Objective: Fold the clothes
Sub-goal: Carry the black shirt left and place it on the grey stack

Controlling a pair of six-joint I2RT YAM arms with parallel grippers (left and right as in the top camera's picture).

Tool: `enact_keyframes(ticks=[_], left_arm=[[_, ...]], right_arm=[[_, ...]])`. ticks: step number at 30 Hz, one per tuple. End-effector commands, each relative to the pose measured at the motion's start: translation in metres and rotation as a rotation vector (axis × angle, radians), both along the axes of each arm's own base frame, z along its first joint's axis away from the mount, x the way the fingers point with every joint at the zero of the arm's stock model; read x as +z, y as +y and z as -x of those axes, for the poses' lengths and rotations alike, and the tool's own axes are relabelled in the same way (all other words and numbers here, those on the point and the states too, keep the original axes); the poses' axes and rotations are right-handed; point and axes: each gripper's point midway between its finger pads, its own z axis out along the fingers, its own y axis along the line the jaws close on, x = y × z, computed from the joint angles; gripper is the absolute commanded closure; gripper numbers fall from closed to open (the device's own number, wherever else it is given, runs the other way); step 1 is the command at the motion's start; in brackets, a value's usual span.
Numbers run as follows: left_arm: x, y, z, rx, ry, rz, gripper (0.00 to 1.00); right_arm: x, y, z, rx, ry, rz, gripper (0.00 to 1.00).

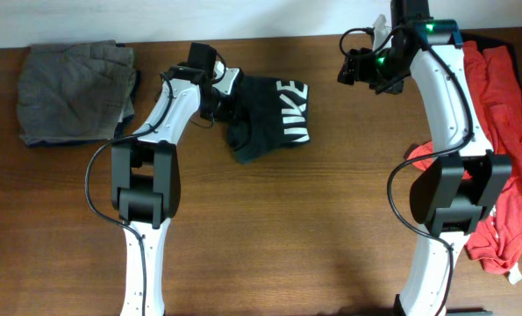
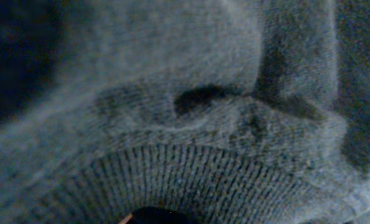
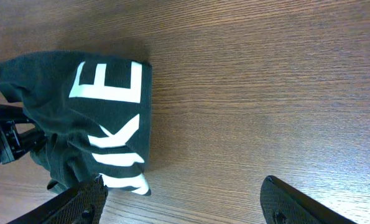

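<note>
The black T-shirt (image 1: 274, 110) with white lettering lies bunched on the wooden table (image 1: 331, 219) at the back centre. My left gripper (image 1: 218, 104) is at the shirt's left edge and looks shut on the cloth. In the left wrist view the shirt's dark knit and ribbed collar (image 2: 185, 180) fill the frame and hide the fingers. My right gripper (image 1: 359, 68) hangs open and empty above bare table to the right of the shirt. In the right wrist view its two fingers (image 3: 185, 205) spread wide, with the shirt (image 3: 91, 112) at the left.
A folded grey garment (image 1: 76, 92) lies on a darker one at the back left. A pile of red T-shirts (image 1: 506, 132) sits along the right edge, with a black garment (image 1: 484, 42) behind it.
</note>
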Motion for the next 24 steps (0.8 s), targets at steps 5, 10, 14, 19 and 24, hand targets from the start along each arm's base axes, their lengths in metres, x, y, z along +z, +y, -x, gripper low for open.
enact_keyframes(ticks=[5, 10, 14, 19, 24], left_arm=[[0.043, 0.006, -0.021, 0.015, -0.03, 0.173, 0.99], [0.085, 0.037, -0.033, 0.068, -0.047, 0.196, 1.0], [0.111, 0.064, -0.038, 0.115, -0.062, 0.195, 1.0], [0.142, 0.096, -0.046, 0.166, -0.113, 0.196, 1.0], [0.179, 0.119, -0.055, 0.199, -0.202, 0.198, 1.0]], right_arm=[[0.0, -0.01, 0.003, -0.004, 0.007, 0.049, 0.16], [-0.001, -0.012, 0.005, -0.007, 0.017, 0.059, 0.16], [-0.001, -0.012, 0.005, -0.008, 0.018, 0.061, 0.16], [-0.001, -0.012, 0.005, -0.008, 0.017, 0.061, 0.16], [-0.001, -0.012, 0.005, -0.009, 0.018, 0.061, 0.16]])
